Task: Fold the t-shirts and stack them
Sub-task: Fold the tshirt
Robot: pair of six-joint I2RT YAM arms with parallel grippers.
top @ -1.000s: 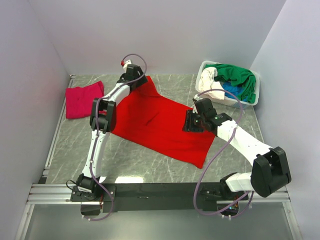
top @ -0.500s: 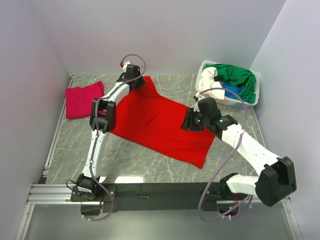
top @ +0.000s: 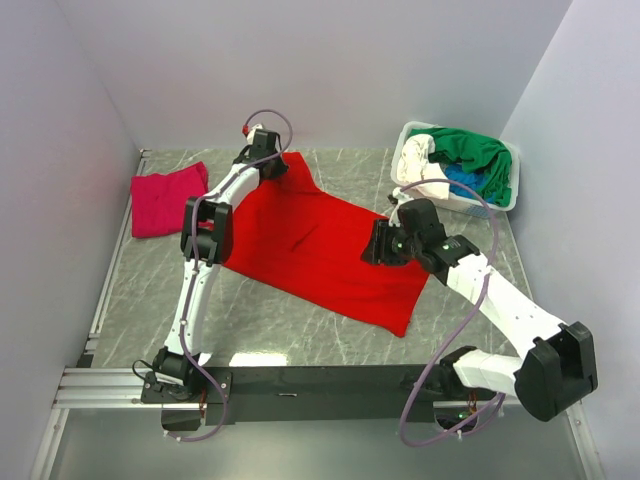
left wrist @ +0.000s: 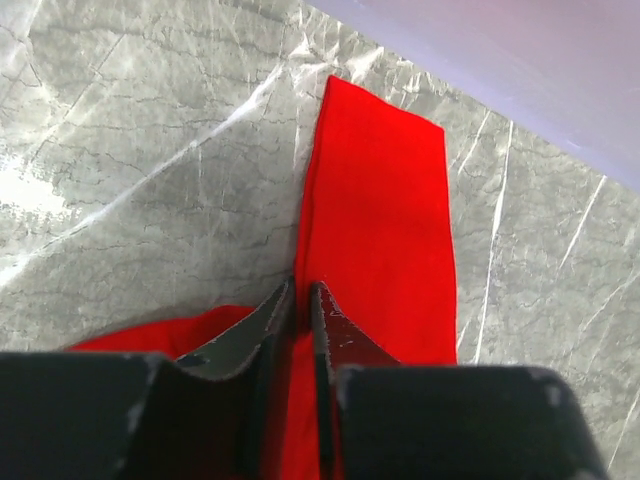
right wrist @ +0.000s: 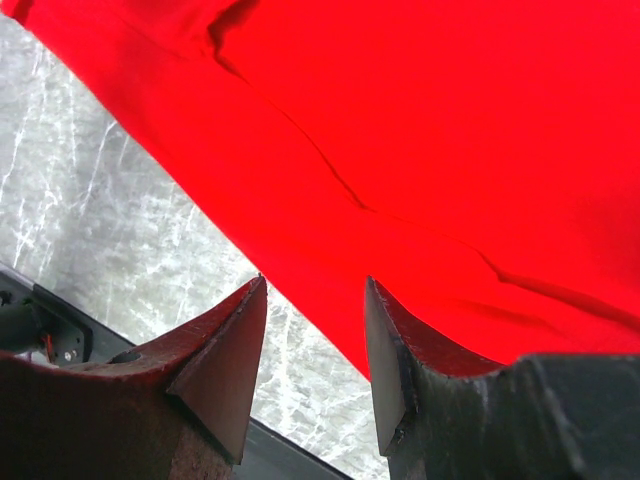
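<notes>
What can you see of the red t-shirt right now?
The red t-shirt is bright, soft cloth, spread nearly flat and slanted across the marbled table, with a few shallow creases. One sleeve lies toward the back wall; the left gripper is pinched on the cloth at that sleeve's base. The right gripper hangs open over its right edge.

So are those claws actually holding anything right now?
The left gripper pinches the red t-shirt at its edge by the sleeve; the right gripper hangs open, holding nothing.

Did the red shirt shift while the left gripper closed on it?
No. The red t-shirt lies where it did: its near corner is no closer to the black base rail, its right edge no closer to the white basket.
</notes>
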